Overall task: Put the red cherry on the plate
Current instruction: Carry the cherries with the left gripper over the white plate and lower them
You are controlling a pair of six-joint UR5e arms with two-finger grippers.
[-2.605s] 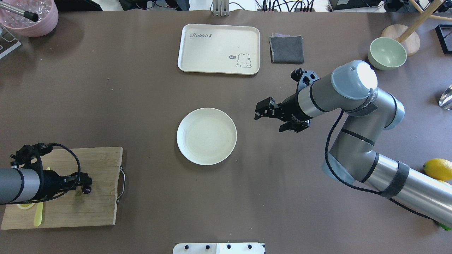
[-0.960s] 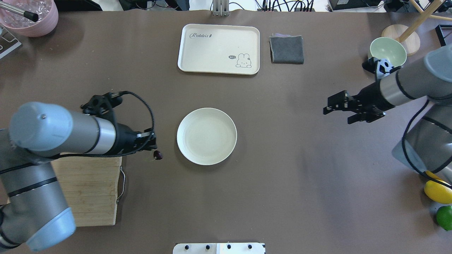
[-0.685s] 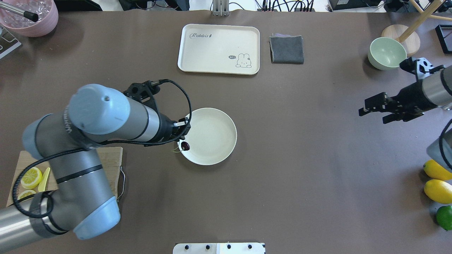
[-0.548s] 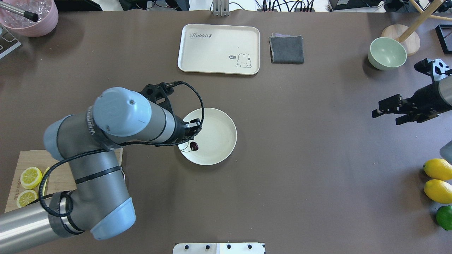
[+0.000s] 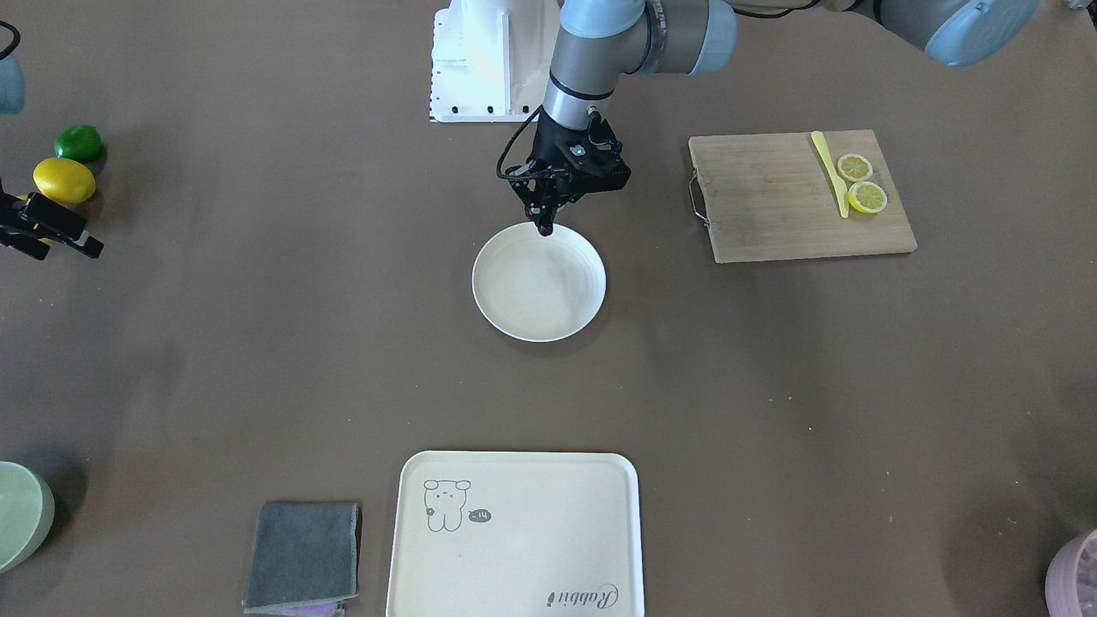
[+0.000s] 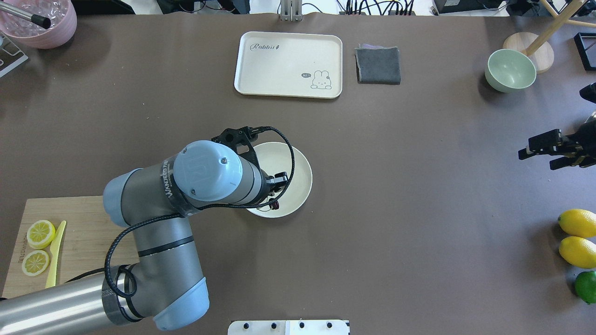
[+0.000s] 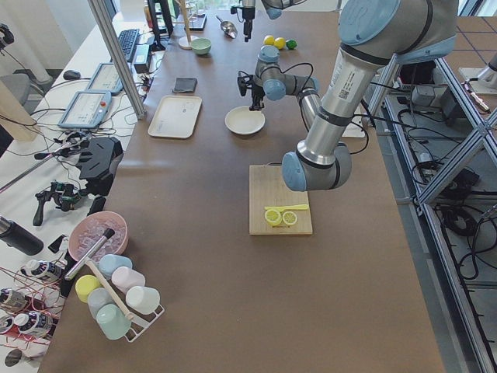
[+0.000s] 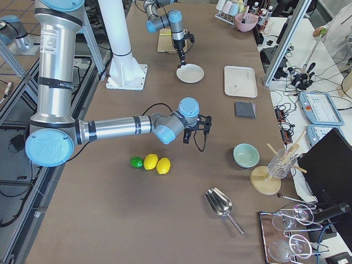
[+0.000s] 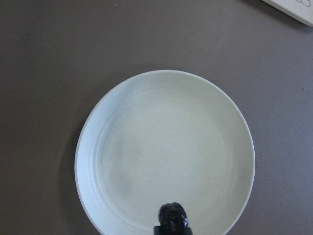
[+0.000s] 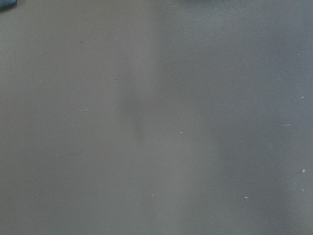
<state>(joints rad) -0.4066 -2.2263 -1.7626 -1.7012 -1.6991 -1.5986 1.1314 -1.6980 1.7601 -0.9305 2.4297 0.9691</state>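
The red cherry (image 9: 172, 218) is clamped in the left gripper (image 5: 545, 224), above the plate (image 6: 300, 179) near its 6 o'clock rim in the left wrist view. The overhead view hides most of this behind the arm; the front-facing view shows it clearly. The right gripper (image 6: 535, 152) hangs with fingers apart at the table's 3 o'clock edge.

two lemons (image 6: 577, 237), one lime (image 6: 585, 286), two lemon slices (image 6: 38, 246), one plate (image 6: 298, 172)

Brown table (image 6: 396, 232); aluminium frame posts (image 7: 116, 54); tiled floor (image 8: 16, 82).
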